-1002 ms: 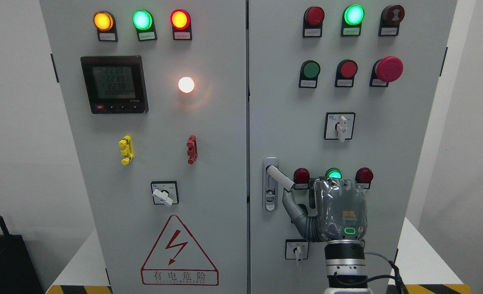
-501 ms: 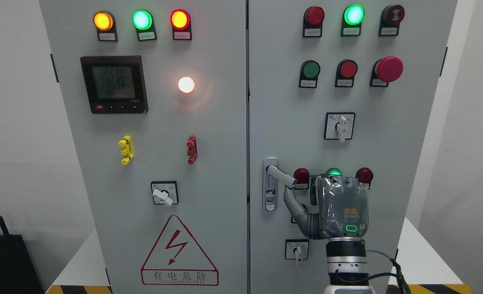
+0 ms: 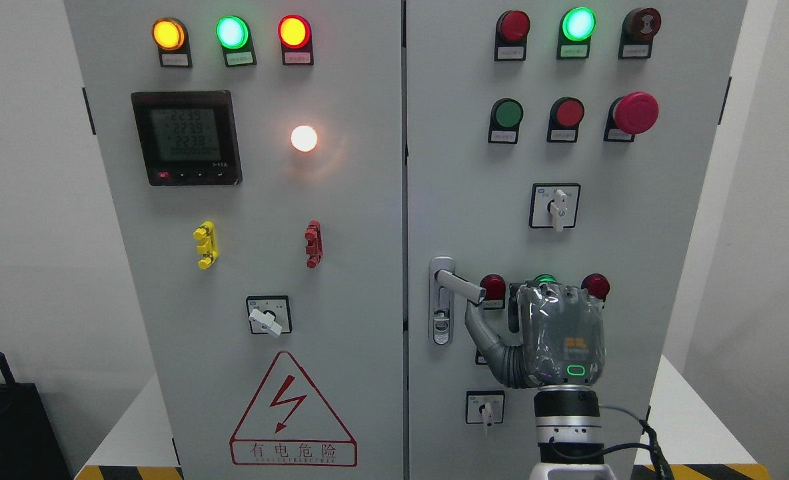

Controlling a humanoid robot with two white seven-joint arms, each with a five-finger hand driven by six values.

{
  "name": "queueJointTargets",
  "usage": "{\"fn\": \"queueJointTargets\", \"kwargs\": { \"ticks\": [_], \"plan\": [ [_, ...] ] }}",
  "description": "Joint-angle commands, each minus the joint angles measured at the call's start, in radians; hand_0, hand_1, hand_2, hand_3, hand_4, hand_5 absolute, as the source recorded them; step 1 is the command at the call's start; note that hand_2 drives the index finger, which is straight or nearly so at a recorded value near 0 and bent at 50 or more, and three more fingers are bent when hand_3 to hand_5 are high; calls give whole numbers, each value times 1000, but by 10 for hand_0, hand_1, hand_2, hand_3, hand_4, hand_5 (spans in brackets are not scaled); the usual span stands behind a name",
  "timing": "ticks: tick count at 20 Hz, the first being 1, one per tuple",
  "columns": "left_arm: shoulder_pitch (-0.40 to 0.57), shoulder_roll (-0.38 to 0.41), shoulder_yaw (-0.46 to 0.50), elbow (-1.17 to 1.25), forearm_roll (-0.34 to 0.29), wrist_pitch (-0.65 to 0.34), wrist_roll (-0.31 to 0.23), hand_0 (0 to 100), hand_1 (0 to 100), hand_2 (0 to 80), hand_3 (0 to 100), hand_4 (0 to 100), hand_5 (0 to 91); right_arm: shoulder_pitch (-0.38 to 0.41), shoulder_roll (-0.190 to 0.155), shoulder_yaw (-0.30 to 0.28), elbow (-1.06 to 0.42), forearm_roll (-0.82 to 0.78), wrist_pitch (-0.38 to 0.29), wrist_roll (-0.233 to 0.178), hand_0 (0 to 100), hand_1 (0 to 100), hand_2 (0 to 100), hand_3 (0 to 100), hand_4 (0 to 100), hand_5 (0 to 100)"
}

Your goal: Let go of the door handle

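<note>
while your right hand sits closed just right of the door handle, thumb under its tip, withdrawing sideways risks snagging the lever or bumping nearby pushbuttons.

The cabinet doors look like smooth matt grey painted sheet metal. The door handle and its backplate have a satin, silvery metal finish. The right hand is covered in a glossy, wrinkled clear film over grey plastic, above a shiny metal wrist ring. The pilot lamps are glossy translucent plastic; the meter has a matt black plastic bezel.
</note>
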State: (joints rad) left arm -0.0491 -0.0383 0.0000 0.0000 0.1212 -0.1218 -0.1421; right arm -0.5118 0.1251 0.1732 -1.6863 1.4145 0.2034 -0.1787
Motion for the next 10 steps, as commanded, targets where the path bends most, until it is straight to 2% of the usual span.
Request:
{"fn": "queueJointTargets", "kwargs": {
  "ticks": [1, 10],
  "plan": [
    [0, 0, 11, 17, 0, -1, -1, 120, 389, 0, 0, 0, 0, -4, -1, -1, 1, 0, -1, -1, 411, 160, 930, 1000, 953, 979],
    [0, 0, 11, 17, 0, 1, -1, 120, 389, 0, 0, 0, 0, -5, -7, -3, 2, -2, -1, -2, 412, 160, 932, 1000, 953, 979]
  ]
}}
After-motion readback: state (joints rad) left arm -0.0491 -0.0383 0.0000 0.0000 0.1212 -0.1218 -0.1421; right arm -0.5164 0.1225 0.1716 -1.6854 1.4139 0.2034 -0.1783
